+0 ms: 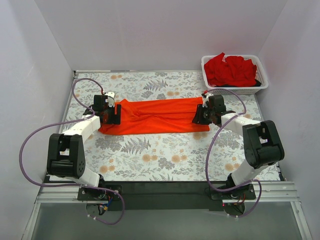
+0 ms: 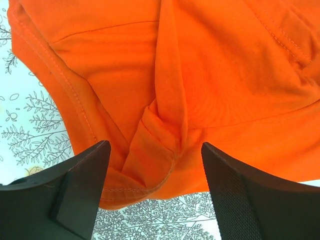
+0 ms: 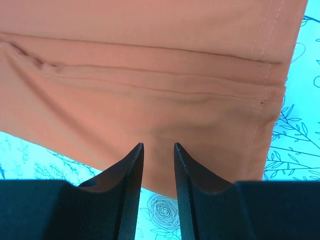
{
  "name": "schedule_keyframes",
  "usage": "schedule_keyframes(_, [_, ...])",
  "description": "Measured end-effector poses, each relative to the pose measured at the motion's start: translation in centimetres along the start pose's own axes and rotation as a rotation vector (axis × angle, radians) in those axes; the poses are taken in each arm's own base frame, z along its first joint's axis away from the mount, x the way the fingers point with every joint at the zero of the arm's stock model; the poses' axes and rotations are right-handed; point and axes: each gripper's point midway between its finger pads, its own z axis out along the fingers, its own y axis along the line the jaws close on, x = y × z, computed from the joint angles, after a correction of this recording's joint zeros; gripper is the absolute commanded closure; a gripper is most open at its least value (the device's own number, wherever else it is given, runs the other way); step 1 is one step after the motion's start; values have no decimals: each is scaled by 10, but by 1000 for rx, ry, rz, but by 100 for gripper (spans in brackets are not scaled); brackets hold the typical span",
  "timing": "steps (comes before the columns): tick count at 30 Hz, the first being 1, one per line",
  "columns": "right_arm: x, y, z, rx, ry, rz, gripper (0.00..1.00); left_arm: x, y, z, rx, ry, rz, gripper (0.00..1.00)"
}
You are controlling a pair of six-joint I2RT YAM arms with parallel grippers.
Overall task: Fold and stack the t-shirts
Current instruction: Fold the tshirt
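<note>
Folding barely begun: the orange-red t-shirt (image 1: 155,116) lies rumpled mid-frame, left gripper (image 2: 155,150) released around a bunched fold, right gripper (image 3: 158,146) nearly closed at the hem, hold unclear; deeper red t-shirts (image 1: 230,70) wait in the upper-right basket (image 1: 235,91), none stacked

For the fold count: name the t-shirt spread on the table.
The bright orange-red t-shirt, laid out lengthwise; the deeper red t-shirts sit crumpled in the white mesh basket.
</note>
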Motion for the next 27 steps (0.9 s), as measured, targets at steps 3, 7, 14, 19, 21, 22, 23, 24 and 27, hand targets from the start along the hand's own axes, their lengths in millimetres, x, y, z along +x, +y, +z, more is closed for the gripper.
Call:
schedule_keyframes(3, [-2,-1,0,2,-7,8,64,1,4,0,-20,2,-1,44])
schedule_keyframes(7, [0,-4,3,8,-3,27,64,2,10,-1,-59,8,-16,59])
schedule_keyframes(14, [6,-22,7,42,12,96,64,6,12,-1,-83,18,-65,98])
schedule_keyframes(19, [3,-29,5,46,2,132,64,7,20,-1,-132,19,-96,100])
schedule_keyframes(21, [1,-31,6,42,-3,146,64,8,26,-2,-154,18,-121,100])
schedule_keyframes(22, [1,-31,7,39,-5,149,64,8,30,-2,-168,17,-137,100])
schedule_keyframes(23, [0,-31,7,35,-7,153,64,8,35,-2,-180,18,-153,100])
schedule_keyframes(24, [-1,-32,7,33,-9,157,64,7,40,-2,-193,18,-172,100])
schedule_keyframes(27, [-2,-33,9,26,-16,171,64,1,56,2,-227,15,-230,100])
